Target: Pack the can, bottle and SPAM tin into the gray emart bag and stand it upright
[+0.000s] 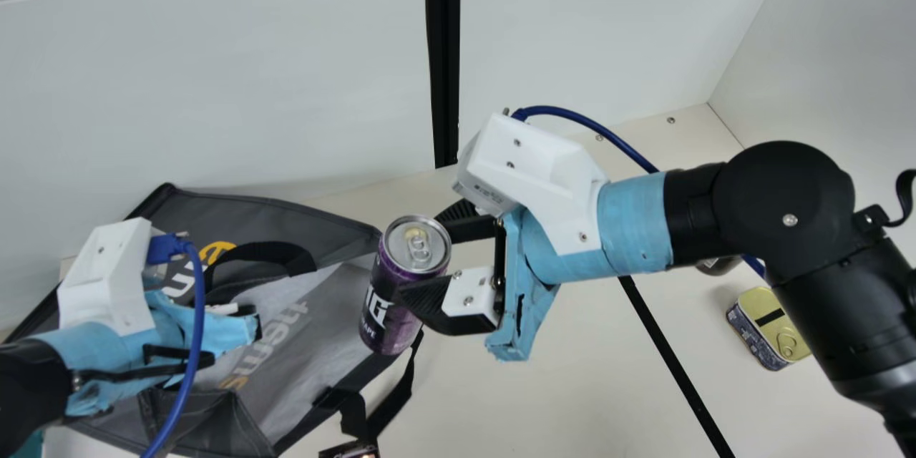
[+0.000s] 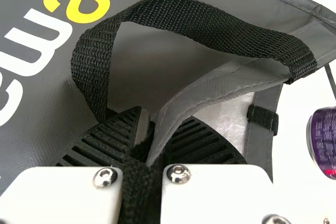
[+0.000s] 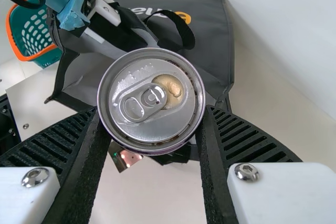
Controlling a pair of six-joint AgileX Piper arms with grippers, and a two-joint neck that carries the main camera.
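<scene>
Purple can mid-frame in main view, lid up, long axis steep, grasped by right gripper. Bag lies left of can; left gripper, nearer bag, clamps its rim. Coming carry likely leftward, base first.

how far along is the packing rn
Already done, it seems: the left gripper pinches the edge of the gray bag. In hand: the purple can, in the right gripper, outside the bag. Left: bag the can and the SPAM tin, which sits on the table, then stand the bag up. Whether the bottle is packed, I can't tell.
</scene>
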